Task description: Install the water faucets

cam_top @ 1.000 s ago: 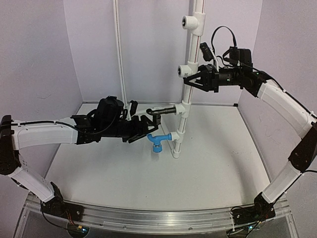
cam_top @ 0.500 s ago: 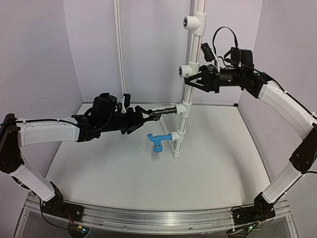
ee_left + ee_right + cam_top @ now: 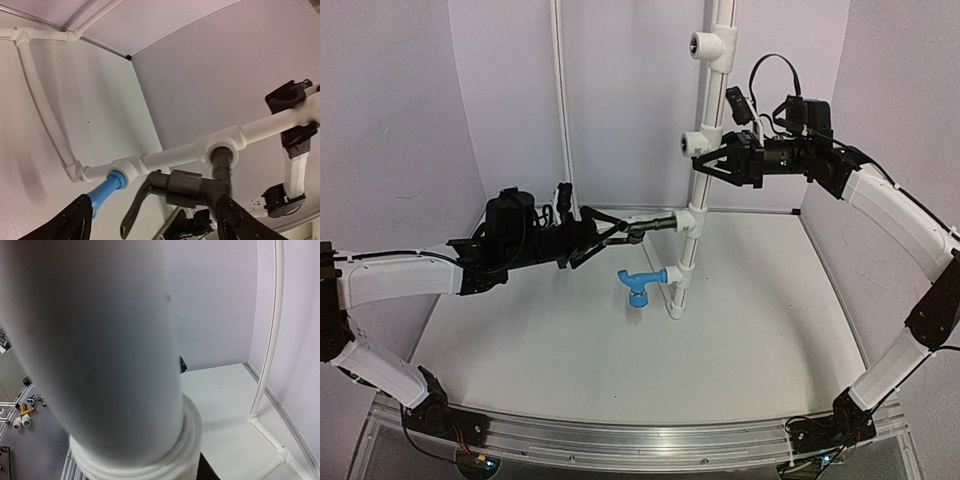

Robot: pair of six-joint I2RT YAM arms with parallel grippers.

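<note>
A black water faucet [image 3: 650,225] sticks out leftward from a tee on the upright white pipe [image 3: 700,170]. A bright blue water faucet [image 3: 639,286] sits in the tee just below it. My left gripper [image 3: 600,238] is open just left of the black faucet's lever, apart from it. In the left wrist view the black faucet [image 3: 192,187] and the blue one [image 3: 103,193] lie ahead between my wide-spread fingertips [image 3: 75,225]. My right gripper [image 3: 705,160] is shut on the pipe higher up. That pipe [image 3: 100,340] fills the right wrist view and hides the fingers.
Two upper tee sockets [image 3: 703,43] [image 3: 690,142] face left on the pipe. A thin white conduit [image 3: 560,100] runs up the back wall. Walls close in the white table [image 3: 620,350] on three sides. Small loose fittings [image 3: 22,415] lie beyond the table.
My left arm has drawn back to the left, away from the faucets, and its jaws have spread wider. The right arm holds still on the pipe.
</note>
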